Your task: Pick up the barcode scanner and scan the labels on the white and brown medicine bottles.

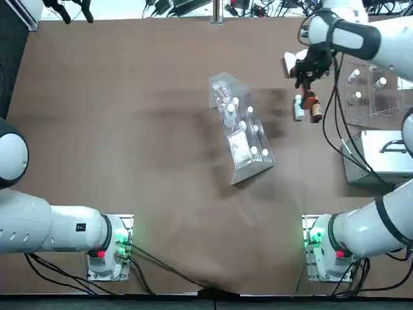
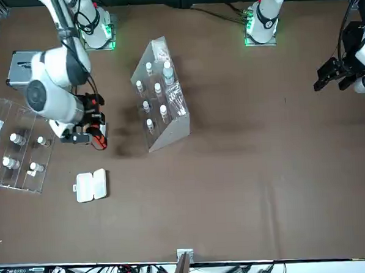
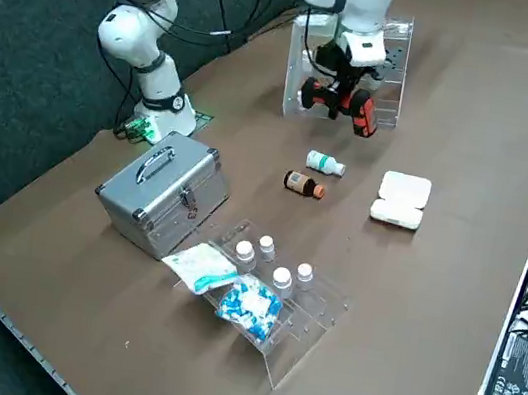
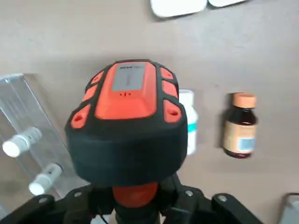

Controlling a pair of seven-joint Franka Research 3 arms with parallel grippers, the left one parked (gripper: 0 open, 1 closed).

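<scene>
My right gripper point(image 4: 135, 201) is shut on the orange-red handle of the barcode scanner point(image 4: 127, 135), holding it above the table with its black and orange head over the two bottles. The white bottle point(image 4: 189, 122) with a pale blue band lies flat, partly hidden behind the scanner head. The amber-brown bottle point(image 4: 239, 126) lies beside it, fully in sight. In the right side view the scanner point(image 3: 344, 102) hangs in the gripper point(image 3: 338, 86) a little beyond the white bottle point(image 3: 323, 163) and brown bottle point(image 3: 303, 184). From overhead both bottles point(image 1: 306, 108) lie just below the gripper point(image 1: 307, 71).
A white clamshell case point(image 3: 400, 200) lies close to the bottles. A clear slanted rack of white-capped vials point(image 1: 240, 129) stands mid-table. A second clear tray with vials and blue packets point(image 3: 273, 295) and a metal case point(image 3: 164, 191) sit at my right side.
</scene>
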